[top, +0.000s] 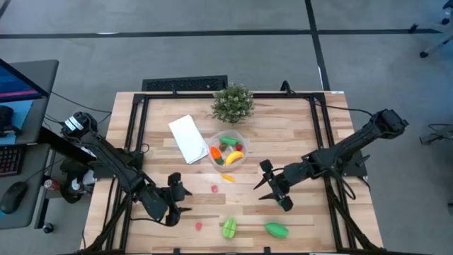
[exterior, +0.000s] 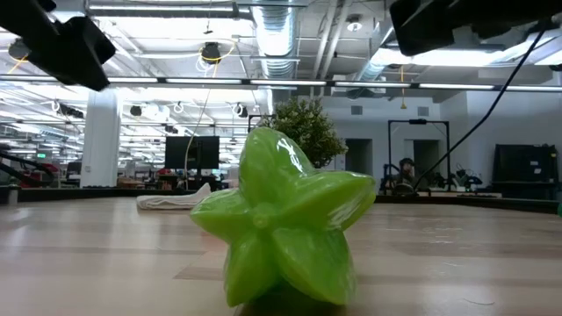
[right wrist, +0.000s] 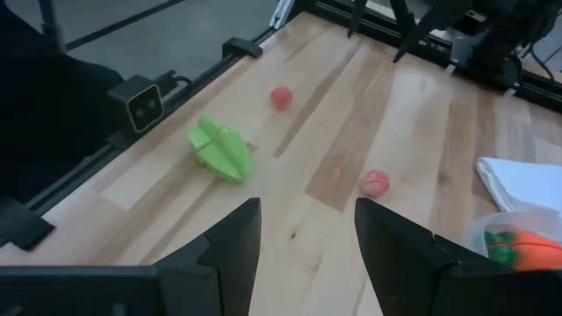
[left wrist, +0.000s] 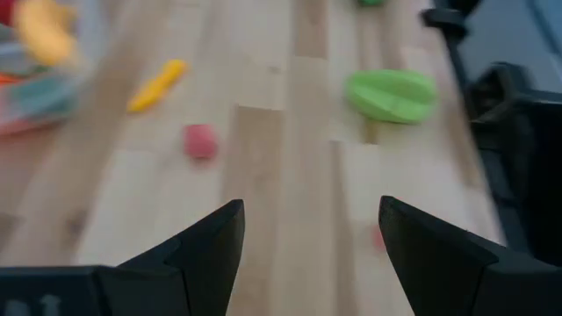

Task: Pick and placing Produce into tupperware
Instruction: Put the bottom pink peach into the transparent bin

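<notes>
The round clear tupperware (top: 227, 150) stands mid-table with orange, yellow, green and red produce inside; it also shows in the right wrist view (right wrist: 516, 239). Loose on the wood lie a yellow-orange piece (top: 227, 178), two small red pieces (top: 215, 188) (top: 199, 226), a green star-shaped fruit (top: 229, 227) (exterior: 281, 228) and a green oval piece (top: 277, 229). My left gripper (top: 182, 200) (left wrist: 307, 237) hangs open near the table's front left, facing the red piece (left wrist: 200, 140). My right gripper (top: 263, 182) (right wrist: 306, 228) hangs open right of centre, facing the star fruit (right wrist: 219, 149).
A folded white cloth (top: 188, 138) lies left of the tupperware, and a bushy potted plant (top: 232, 103) stands behind it. A black frame rail (top: 134, 142) runs around the table. A small camera box (right wrist: 146, 103) sits at the near edge.
</notes>
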`<move>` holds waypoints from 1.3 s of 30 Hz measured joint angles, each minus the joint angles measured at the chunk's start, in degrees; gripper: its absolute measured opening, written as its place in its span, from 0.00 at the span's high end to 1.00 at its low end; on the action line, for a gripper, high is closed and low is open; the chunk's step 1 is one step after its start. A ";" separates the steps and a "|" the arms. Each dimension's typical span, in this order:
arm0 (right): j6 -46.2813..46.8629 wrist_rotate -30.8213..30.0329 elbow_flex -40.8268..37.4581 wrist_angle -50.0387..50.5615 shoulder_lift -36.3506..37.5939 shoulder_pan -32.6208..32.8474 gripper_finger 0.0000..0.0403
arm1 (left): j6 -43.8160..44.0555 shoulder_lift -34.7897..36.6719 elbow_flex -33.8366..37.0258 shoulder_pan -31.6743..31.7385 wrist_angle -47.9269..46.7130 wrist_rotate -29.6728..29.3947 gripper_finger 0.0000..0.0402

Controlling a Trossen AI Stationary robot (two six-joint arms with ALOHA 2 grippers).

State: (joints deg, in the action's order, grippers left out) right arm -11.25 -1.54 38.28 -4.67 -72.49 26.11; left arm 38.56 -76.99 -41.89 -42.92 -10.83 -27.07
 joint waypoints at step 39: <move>3.18 0.00 0.00 0.83 0.00 0.02 0.56 | -6.25 -17.48 -0.05 -4.68 24.83 1.44 0.37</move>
State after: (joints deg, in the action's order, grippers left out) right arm -8.07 -1.54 38.28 -3.84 -72.49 26.13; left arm 32.32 -94.48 -41.94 -47.59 14.01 -25.63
